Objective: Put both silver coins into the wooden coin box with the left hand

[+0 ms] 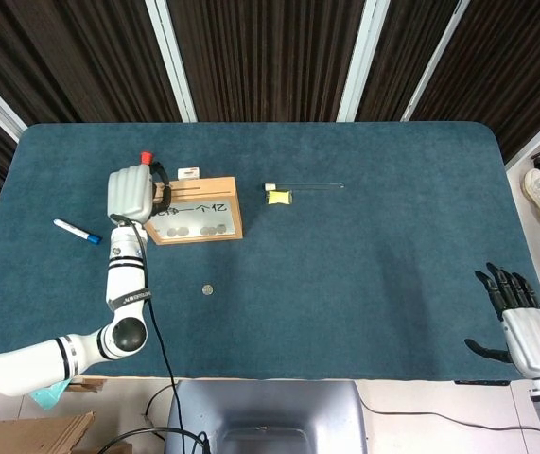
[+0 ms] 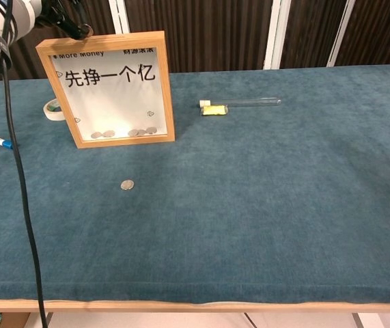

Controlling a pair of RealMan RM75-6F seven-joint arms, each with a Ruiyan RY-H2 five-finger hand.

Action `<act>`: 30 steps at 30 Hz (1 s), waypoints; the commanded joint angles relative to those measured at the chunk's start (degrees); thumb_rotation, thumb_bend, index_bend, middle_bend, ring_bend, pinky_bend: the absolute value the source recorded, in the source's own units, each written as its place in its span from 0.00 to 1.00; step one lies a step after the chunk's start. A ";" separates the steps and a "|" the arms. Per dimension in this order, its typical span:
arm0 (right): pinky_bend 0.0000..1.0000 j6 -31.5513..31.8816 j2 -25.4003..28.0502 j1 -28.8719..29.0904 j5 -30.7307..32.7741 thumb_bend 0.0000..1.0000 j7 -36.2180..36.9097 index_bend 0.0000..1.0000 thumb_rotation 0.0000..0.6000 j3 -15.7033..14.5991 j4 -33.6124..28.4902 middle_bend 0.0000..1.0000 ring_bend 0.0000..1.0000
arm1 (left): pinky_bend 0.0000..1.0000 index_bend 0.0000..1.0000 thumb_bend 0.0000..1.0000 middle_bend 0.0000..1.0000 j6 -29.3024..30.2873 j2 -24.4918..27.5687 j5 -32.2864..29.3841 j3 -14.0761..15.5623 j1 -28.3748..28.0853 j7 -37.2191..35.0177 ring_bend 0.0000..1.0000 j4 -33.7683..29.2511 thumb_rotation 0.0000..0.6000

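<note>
Silver coin [image 1: 207, 290] lies alone on the blue worktop [image 1: 364, 274], near the left robot hand [image 1: 131, 193], which hovers at the wooden coin box [image 2: 113, 89]'s top edge; whether it holds anything I cannot tell. Box reads "More Money"; coins sit inside. Right robot hand [image 1: 520, 322] hovers far off, fingers spread, to the right of a glass tube [image 1: 312, 187].

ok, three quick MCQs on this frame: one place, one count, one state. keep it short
1. Where is the loose coin?
A. on the cloth in front of the box
B. behind the box
C. beside the marker

2. How many coins lie loose on the cloth?
A. one
B. two
C. three

3. The right robot hand is:
A. holding a coin
B. open, empty
C. on the box

Key: 1 A, it lies on the near side of the box. 2 A, only one shows outside the box. 3 B, fingers spread, nothing held.
</note>
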 commanded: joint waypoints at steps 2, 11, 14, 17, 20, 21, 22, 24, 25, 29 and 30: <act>0.00 0.17 0.04 -0.06 0.25 0.20 0.25 0.00 1.00 0.18 0.08 0.00 0.00 | 1.00 0.56 0.40 1.00 0.03 -0.08 -0.04 0.48 -0.23 0.07 1.00 -0.06 1.00; 0.00 0.22 0.13 -0.07 0.12 0.20 0.50 0.00 1.00 0.14 0.13 0.00 0.00 | 1.00 0.54 0.40 1.00 -0.44 -0.43 -0.78 1.06 -0.73 -0.41 1.00 1.23 1.00; 0.00 0.30 0.11 -0.09 0.12 0.20 0.51 0.00 1.00 0.17 0.16 0.00 0.00 | 1.00 0.47 0.40 1.00 -0.71 -0.31 -1.22 1.12 -0.72 -0.62 1.00 1.50 1.00; 0.00 0.21 0.08 -0.06 0.15 0.20 0.42 0.00 1.00 0.15 0.14 0.00 0.00 | 1.00 0.39 0.40 1.00 -0.82 -0.11 -1.14 1.12 -0.67 -1.14 1.00 1.48 1.00; 0.00 0.18 0.03 -0.04 0.20 0.20 0.29 0.00 1.00 0.18 0.11 0.00 0.00 | 1.00 0.35 0.40 1.00 -0.55 0.28 -0.07 1.31 -0.39 -2.08 1.00 0.52 1.00; 0.00 0.20 0.01 -0.04 0.20 0.20 0.27 0.00 1.00 0.19 0.10 0.00 0.00 | 1.00 0.35 0.40 1.00 -0.18 0.57 1.02 1.59 -0.09 -2.67 1.00 -0.40 1.00; 0.00 0.17 -0.02 -0.02 0.23 0.20 0.24 0.00 1.00 0.21 0.11 0.00 0.00 | 1.00 0.34 0.40 1.00 0.23 0.85 2.18 1.94 0.24 -3.18 1.00 -1.37 1.00; 0.00 0.12 -0.06 0.01 0.25 0.20 0.19 0.00 1.00 0.21 0.09 0.00 0.00 | 1.00 0.34 0.40 1.00 1.52 1.55 5.42 3.18 1.26 -4.33 1.00 -4.08 1.00; 0.00 0.12 -0.09 0.01 0.24 0.20 0.11 0.00 1.00 0.21 0.06 0.00 0.00 | 1.00 0.34 0.39 1.00 2.72 2.01 8.22 4.37 2.18 -5.21 1.00 -6.21 1.00; 0.00 0.27 -0.28 -0.02 -0.10 0.20 -0.46 0.00 1.00 0.06 -0.07 0.00 0.00 | 1.00 0.35 0.39 1.00 6.71 3.24 17.64 9.56 6.14 -8.29 1.00 -13.44 1.00; 0.00 0.33 -0.37 -0.06 -0.24 0.20 -0.71 0.00 1.00 -0.02 -0.14 0.00 0.00 | 1.00 0.35 0.39 1.00 7.88 3.43 20.47 11.47 7.48 -9.12 1.00 -15.27 1.00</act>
